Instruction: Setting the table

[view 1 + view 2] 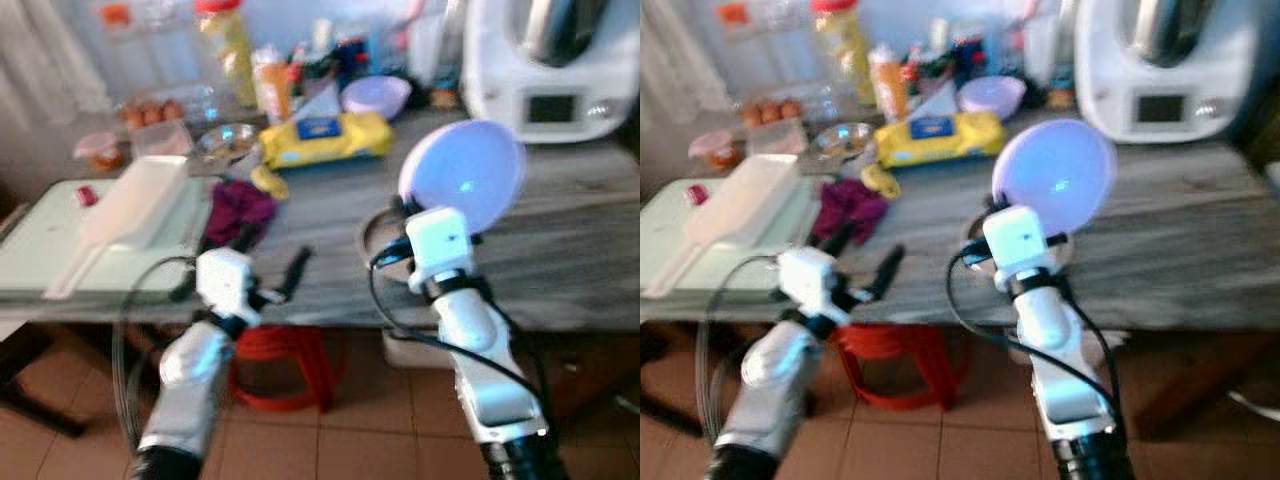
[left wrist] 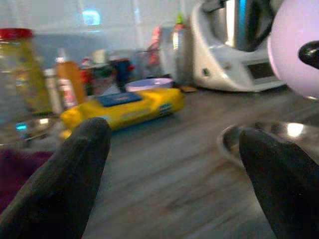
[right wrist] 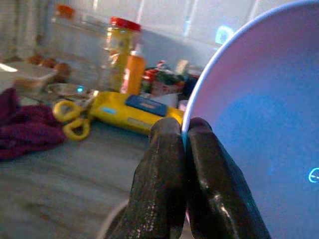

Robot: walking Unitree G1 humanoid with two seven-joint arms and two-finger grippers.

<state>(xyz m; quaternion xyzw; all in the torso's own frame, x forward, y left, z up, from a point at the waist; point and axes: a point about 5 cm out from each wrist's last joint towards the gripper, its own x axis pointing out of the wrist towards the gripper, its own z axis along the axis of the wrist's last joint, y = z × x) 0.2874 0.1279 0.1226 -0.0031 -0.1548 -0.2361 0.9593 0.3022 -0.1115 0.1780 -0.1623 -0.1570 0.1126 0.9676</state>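
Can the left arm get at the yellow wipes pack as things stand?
Probably yes: left gripper is open over the near counter edge, and bare counter lies between it and the yellow wipes pack.

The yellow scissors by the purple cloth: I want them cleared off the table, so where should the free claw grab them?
Grip the scissors by the yellow finger loops, coming from above; they are tilted up on edge, loops nearest the purple cloth.

Home kitchen: cluttered counter, food processor, jars.
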